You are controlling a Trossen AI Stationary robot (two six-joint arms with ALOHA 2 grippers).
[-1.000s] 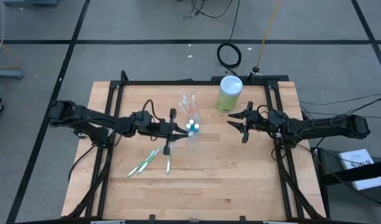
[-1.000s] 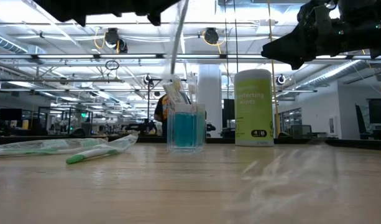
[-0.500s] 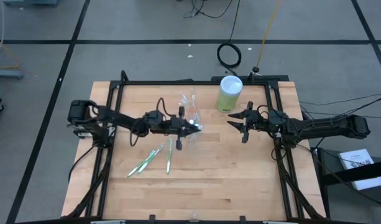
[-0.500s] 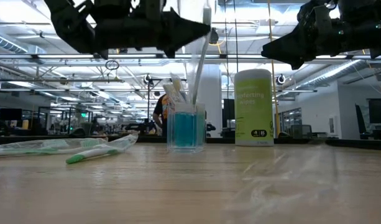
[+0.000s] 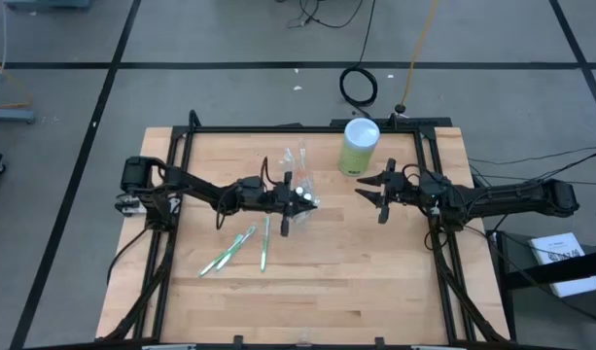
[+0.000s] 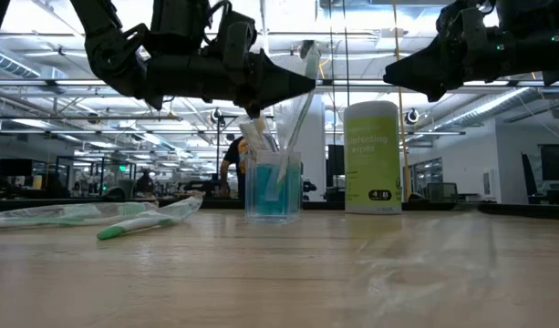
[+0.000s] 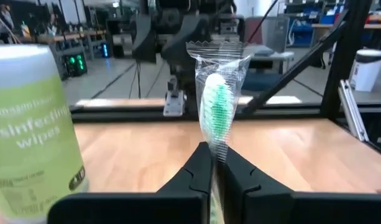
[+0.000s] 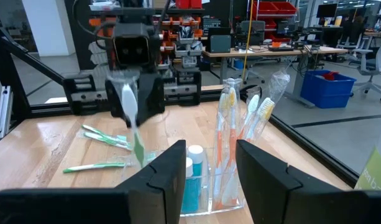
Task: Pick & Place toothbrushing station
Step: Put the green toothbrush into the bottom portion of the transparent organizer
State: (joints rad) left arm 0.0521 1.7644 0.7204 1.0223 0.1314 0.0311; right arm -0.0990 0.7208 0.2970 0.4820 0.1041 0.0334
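My left gripper is shut on a wrapped green-white toothbrush just above the small clear cup. The brush slants down into the cup. The cup stands on the table and holds wrapped orange-white toothbrushes and small blue tubes with white caps. Three more green-white toothbrushes lie flat on the table to the cup's near left. My right gripper is open and empty, hovering to the right of the cup. My left gripper pinches the wrapped toothbrush just below its bristle head between its two fingers. The fingers come level from the table's left and lie across the brush. The brush stands tilted, head up, with its lower end inside the cup.
A lime-green wipes canister with a white lid stands behind and to the right of the cup. A black frame runs along the table's far edge and sides. Bare wood lies toward the near edge.
My left gripper has gone toward the table's right edge to the cup and come down, staying shut on the toothbrush. The brush has tipped from nearly upright to slanted, and its lower end has gone from above the table into the cup.
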